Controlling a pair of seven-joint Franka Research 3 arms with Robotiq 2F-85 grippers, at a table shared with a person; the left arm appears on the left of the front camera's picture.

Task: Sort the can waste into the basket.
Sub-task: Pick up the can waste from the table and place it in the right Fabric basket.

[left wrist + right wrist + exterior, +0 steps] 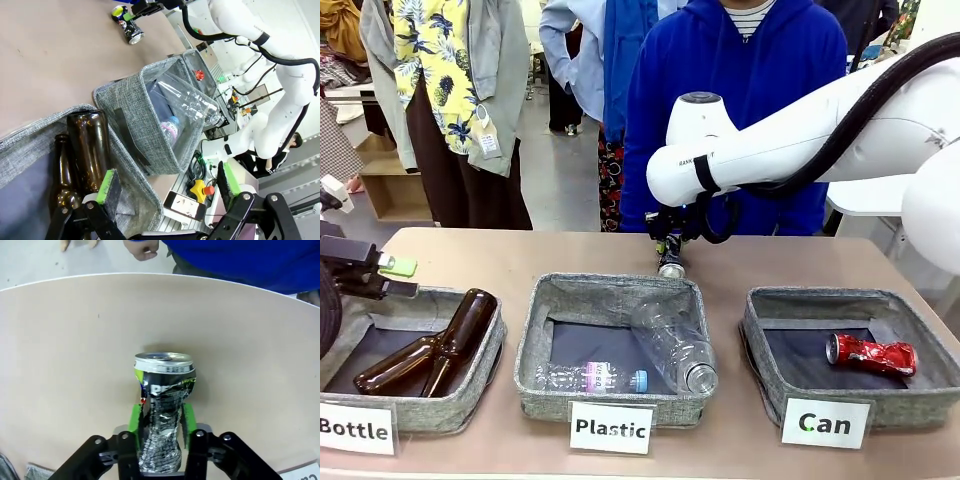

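The right tool [161,427] clamps its green pads on the dark crushed can [162,407] lying on the bench [800,265] beyond the Plastic basket (left tool [167,192] idle, wide), so next: lift, swing right, into the Can basket [765,360].

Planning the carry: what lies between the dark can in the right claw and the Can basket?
Front view: bare tabletop runs from the dark can in the right claw to the Can basket, past the Plastic basket's far corner.

One can [871,354] in right basket [765,335]; other can [671,268] on table [480,255], seemingly just behind middle basket [535,330].
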